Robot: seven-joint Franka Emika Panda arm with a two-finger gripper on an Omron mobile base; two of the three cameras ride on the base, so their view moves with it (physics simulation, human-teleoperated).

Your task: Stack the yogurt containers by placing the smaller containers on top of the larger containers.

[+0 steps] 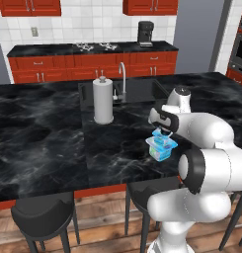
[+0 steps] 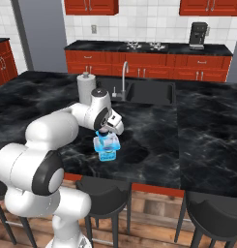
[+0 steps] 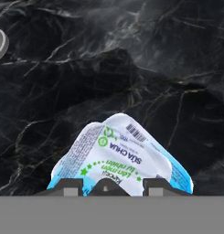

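Black marble island (image 1: 43, 143), small yogurt cup (image 1: 161, 143) atop larger tub (image 1: 163, 154) — fingers (image 1: 163, 133) clamped on cup.

The white arm folds forward from its base, elbow bent high and wrist turned down, so the tool (image 1: 162, 133) points straight at the surface beneath it, its two dark fingers (image 3: 70, 186) set partly apart around the small container (image 1: 161, 139).

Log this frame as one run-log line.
gripper: shut on small yogurt cup | position: on large yogurt tub | surface: island counter | stack: unreleased
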